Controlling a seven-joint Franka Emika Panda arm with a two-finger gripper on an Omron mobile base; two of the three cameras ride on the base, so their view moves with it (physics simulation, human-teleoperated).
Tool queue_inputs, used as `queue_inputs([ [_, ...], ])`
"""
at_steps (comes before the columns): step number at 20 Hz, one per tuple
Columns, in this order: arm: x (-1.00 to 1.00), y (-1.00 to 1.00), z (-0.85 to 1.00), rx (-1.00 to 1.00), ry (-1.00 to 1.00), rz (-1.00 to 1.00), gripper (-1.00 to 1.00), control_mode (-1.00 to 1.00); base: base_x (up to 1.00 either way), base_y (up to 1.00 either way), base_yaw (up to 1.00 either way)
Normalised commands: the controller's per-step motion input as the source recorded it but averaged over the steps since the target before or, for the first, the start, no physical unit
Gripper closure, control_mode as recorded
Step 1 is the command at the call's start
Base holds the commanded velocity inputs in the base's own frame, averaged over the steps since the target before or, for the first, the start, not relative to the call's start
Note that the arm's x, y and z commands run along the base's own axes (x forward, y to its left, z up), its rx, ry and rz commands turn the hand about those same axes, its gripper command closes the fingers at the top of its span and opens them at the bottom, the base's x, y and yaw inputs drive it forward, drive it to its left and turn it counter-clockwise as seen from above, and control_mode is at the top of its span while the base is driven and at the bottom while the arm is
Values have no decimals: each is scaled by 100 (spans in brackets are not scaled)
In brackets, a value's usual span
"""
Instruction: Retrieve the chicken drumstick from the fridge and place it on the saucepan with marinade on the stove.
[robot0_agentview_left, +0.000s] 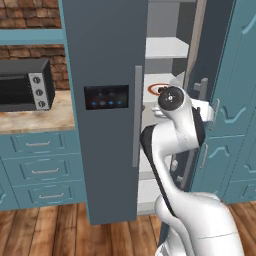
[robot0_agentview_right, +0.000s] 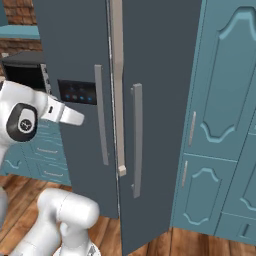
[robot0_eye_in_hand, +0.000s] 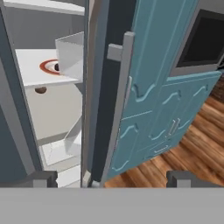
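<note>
The gripper (robot0_eye_in_hand: 111, 178) is spread wide with nothing between its fingers, pointed at the edge of the fridge's (robot0_agentview_left: 107, 110) right door (robot0_eye_in_hand: 103, 100), which stands ajar. That door edge and its long handle (robot0_eye_in_hand: 120, 105) rise just ahead of the gripper, between the two fingertips. To the gripper's left the gap opens onto white shelves (robot0_eye_in_hand: 43, 72); a plate with a red rim (robot0_eye_in_hand: 49, 66) lies on one, the chicken drumstick on it, and a small dark-brown lump shows just below that shelf's front edge. To the gripper's right stand teal cabinets (robot0_eye_in_hand: 157, 87) above wooden floor (robot0_eye_in_hand: 192, 144). The arm (robot0_agentview_left: 172, 145) bends up from the base, its elbow raised and its hand level at the door opening. No writing is readable.
</note>
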Motion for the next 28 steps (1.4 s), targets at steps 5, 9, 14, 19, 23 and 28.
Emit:
queue_inputs([
  [5, 54, 17, -3, -1, 0, -9, -100, -100, 0, 0, 0],
  [9, 57, 4, -7, -1, 0, -6, -100, -100, 0, 0, 0],
  [14, 56, -5, -6, 0, 0, 0, -100, -100, 0, 0, 0],
  [19, 41, -18, -12, 0, 0, 0, -100, -100, 0, 0, 0],
  [23, 18, -34, -11, -1, 0, 0, -100, -100, 0, 0, 0],
  [28, 38, -30, -17, -1, -3, 0, -100, -100, 0, 0, 0],
])
